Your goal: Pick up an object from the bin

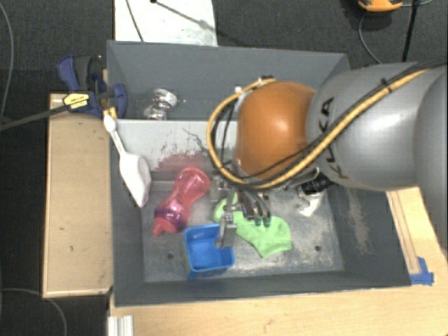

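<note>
My gripper (241, 224) hangs low in the middle of the bin, under the orange cover. One finger (227, 233) comes down at the right rim of a small blue square tub (204, 249). Another finger (262, 213) stands over a crumpled light-green piece (262, 234) lying just right of the tub. Nothing shows between the fingers. A pink translucent bottle (181, 199) lies tilted to the left of the gripper, its darker cap end pointing to the lower left.
A white plastic spoon (129, 164) leans along the bin's left wall. A clear shiny item (160, 103) sits at the back left corner. A small white thing (309, 203) lies at the right, partly under the arm.
</note>
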`<state>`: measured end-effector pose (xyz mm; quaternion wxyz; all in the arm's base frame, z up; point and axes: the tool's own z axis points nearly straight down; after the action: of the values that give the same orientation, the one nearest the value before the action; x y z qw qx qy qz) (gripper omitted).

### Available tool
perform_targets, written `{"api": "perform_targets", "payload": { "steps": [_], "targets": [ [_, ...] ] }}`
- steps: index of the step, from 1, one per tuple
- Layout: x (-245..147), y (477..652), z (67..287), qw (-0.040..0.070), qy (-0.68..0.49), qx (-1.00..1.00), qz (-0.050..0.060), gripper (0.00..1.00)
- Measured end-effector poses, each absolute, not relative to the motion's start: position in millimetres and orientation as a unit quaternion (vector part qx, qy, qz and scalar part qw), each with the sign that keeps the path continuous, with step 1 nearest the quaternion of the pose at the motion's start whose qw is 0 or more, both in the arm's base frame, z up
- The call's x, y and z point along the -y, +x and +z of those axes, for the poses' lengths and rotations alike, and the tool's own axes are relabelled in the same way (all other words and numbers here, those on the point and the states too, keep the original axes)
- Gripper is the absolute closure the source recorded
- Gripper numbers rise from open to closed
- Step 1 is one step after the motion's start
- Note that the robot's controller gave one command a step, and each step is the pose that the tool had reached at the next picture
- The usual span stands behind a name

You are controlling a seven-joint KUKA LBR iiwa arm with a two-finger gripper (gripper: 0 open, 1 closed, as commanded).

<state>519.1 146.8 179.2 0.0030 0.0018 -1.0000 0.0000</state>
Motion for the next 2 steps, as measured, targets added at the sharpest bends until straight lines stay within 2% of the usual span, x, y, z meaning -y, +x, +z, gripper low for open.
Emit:
{"api": "perform_targets", "payload": {
  "steps": [1,2],
  "targets": [
    [-146,520.9,184,-0.001,-0.001,1.000,-0.001,0.00],
    [-145,513.1,131,-0.003,0.050,0.999,-0.001,0.00]
  ]
}}
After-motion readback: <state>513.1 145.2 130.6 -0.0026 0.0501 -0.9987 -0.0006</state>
